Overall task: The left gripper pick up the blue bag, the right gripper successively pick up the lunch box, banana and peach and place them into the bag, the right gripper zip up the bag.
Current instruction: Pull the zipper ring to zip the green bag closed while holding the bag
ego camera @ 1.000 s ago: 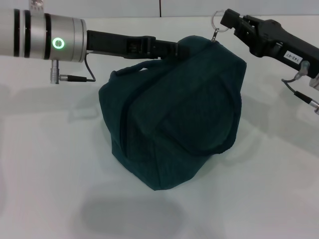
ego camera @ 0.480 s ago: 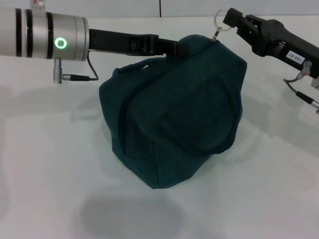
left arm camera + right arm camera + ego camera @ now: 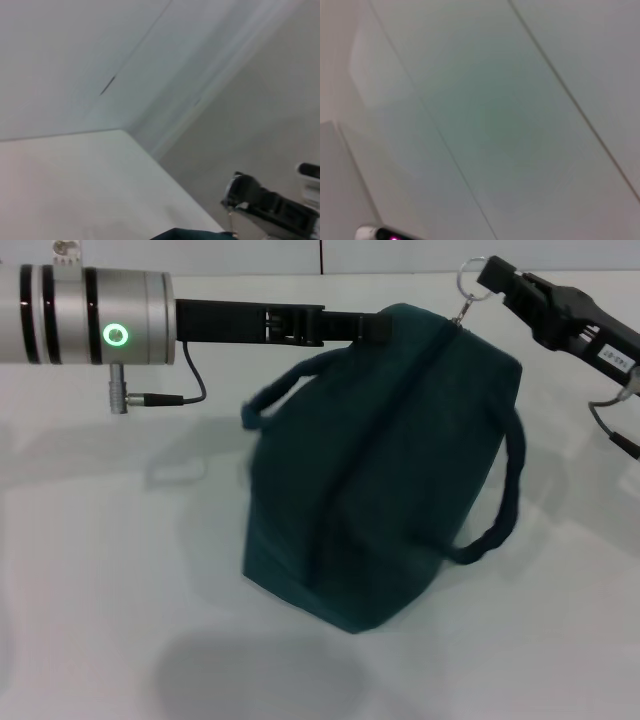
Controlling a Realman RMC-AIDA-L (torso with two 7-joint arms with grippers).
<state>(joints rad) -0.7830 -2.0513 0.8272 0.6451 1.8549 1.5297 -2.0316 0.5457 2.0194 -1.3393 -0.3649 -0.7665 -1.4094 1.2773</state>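
The blue bag [image 3: 380, 470] stands on the white table, its top closed and between both grippers. My left gripper [image 3: 372, 328], on the silver-white arm, is closing on the bag's top edge at the rear left. My right gripper [image 3: 487, 278], on the black arm at the upper right, is shut on the metal ring pull [image 3: 468, 278] of the zipper. The left wrist view shows that right gripper [image 3: 240, 192] with the ring, above a sliver of bag [image 3: 190, 234]. One loop handle [image 3: 290, 375] arches at the left and the other handle [image 3: 505, 500] hangs at the right. The lunch box, banana and peach are hidden.
The white table [image 3: 120, 570] runs back to a pale wall. A thin cable [image 3: 165, 398] hangs under the silver arm, and another cable [image 3: 615, 435] trails from the black arm at the right edge.
Both grippers have moved right. The bag has been pulled right and drawn taller, and its right handle has swung out to the side.
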